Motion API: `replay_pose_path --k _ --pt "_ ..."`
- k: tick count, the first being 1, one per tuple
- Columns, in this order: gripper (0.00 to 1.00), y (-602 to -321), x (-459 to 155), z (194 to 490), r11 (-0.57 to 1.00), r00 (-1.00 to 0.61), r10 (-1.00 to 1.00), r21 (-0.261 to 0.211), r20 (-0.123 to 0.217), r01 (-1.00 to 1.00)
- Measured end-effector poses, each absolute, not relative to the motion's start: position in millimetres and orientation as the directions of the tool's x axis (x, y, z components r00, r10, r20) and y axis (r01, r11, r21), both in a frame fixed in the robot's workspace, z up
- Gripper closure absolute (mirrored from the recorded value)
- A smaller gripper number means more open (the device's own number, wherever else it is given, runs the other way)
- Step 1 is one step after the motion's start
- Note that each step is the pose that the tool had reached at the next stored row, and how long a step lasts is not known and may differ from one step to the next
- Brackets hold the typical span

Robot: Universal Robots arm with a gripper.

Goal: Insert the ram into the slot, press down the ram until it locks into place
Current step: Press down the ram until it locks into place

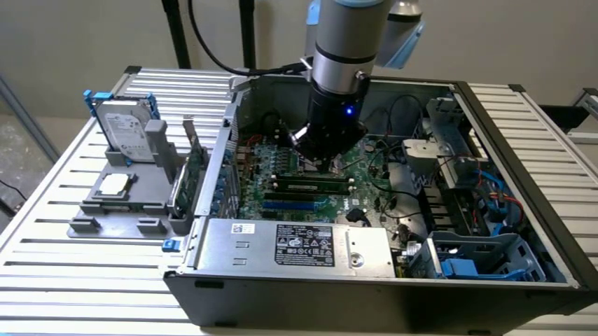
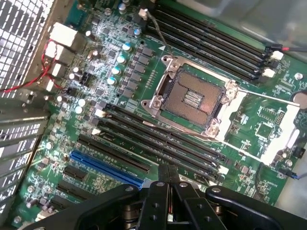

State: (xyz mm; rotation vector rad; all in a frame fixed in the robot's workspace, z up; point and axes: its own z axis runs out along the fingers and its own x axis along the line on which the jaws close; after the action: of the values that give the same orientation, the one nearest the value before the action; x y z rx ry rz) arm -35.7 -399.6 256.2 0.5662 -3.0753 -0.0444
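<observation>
In the exterior view the ram [image 1: 310, 186], a thin green stick with dark chips, stands on edge along a black slot [image 1: 268, 187] on the motherboard. My gripper [image 1: 323, 166] hangs just behind and above it, close to its top edge; whether they touch I cannot tell. From the wrist, the gripper [image 2: 168, 181] has its black fingers [image 2: 156, 194] pressed together with nothing between them. Under them lies a bank of long black slots [image 2: 158, 141] beside the CPU socket [image 2: 192, 98]. Which slot holds the ram is not clear there.
A bright blue connector strip [image 1: 291, 205] [image 2: 103, 167] runs beside the slots. More black slots [image 2: 211, 43] lie beyond the socket. The power supply [image 1: 294, 245], cables and a drive cage [image 1: 477, 259] crowd the case. Outside it stand a green expansion card [image 1: 192, 175] and a hard drive [image 1: 126, 129].
</observation>
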Motion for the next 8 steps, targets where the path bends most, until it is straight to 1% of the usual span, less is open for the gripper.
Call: replay_pose_path --k 8 --pt "0.89 -399.6 -35.7 253.9 0.974 -0.974 -0.225 0.030 0.009 -0.225"
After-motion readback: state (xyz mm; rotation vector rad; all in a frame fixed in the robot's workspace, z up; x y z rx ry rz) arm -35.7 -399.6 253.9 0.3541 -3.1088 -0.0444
